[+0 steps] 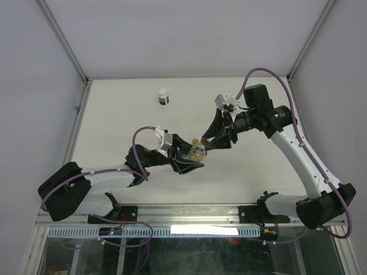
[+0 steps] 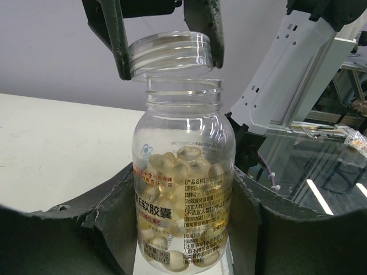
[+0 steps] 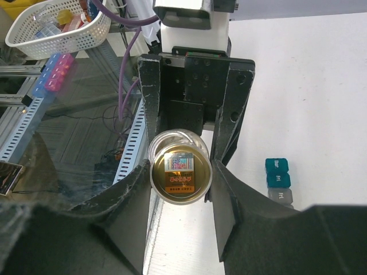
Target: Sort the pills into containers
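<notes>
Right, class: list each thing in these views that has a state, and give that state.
clear bottle: uncapped, clamped in left gripper.
cap: off, just above the bottle's neck, held by right gripper.
pills: inside the clear bottle.
containers: on the table, lids look shut.
dark bottle: standing, white cap on.
left gripper: shut on clear bottle.
right gripper: shut on cap.

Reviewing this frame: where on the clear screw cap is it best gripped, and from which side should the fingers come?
Grip the cap by its ribbed side wall, fingers on opposite sides, coming from the right side, nearly level. It is round, shallow and tilted over the threaded neck of the leaning bottle, and the left gripper occupies the body below. The right gripper holds it this way.
</notes>
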